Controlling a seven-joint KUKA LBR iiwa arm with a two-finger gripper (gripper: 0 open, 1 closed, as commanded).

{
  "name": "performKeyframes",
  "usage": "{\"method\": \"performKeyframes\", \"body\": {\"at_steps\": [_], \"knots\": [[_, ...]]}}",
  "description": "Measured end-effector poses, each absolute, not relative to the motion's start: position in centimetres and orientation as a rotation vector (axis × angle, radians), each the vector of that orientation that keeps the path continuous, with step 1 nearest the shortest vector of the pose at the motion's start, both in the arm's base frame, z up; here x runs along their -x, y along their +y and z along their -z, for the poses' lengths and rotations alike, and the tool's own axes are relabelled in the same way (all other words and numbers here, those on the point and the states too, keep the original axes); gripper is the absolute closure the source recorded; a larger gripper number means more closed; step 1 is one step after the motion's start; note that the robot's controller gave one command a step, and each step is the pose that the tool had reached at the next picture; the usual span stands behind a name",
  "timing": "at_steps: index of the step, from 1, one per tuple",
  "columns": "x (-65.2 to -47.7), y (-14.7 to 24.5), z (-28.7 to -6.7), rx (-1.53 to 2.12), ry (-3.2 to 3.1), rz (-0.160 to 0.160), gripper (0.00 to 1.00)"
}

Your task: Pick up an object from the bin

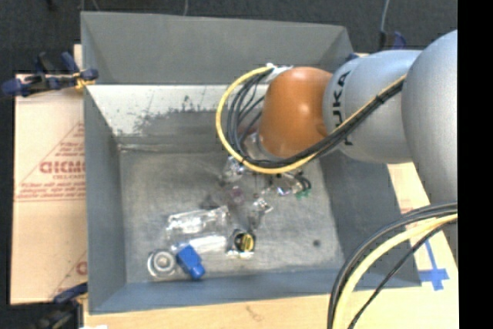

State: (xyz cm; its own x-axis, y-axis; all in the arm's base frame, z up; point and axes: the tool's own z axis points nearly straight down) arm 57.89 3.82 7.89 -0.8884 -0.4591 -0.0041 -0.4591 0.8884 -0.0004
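My gripper (245, 185) hangs low over the middle of the bin floor, under the arm's orange cover. Just below and left of it lies a clear crumpled plastic piece (196, 222). A small black and yellow item (243, 243) sits right below the gripper, touching a clear tube (209, 245). None of these is seen in the gripper's grasp.
Near the bin's front left lie a blue-capped piece (190, 260) and a silver round thing (162, 263). A small green-tinted bit (302, 190) shows to the gripper's right. The arm covers the bin's back right part.
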Motion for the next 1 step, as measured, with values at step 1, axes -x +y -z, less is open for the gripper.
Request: {"method": "performKeyframes", "body": {"at_steps": [1], "knots": [[-57.97, 3.58, -8.04, 0.739, 3.048, 0.002, 1.0]]}}
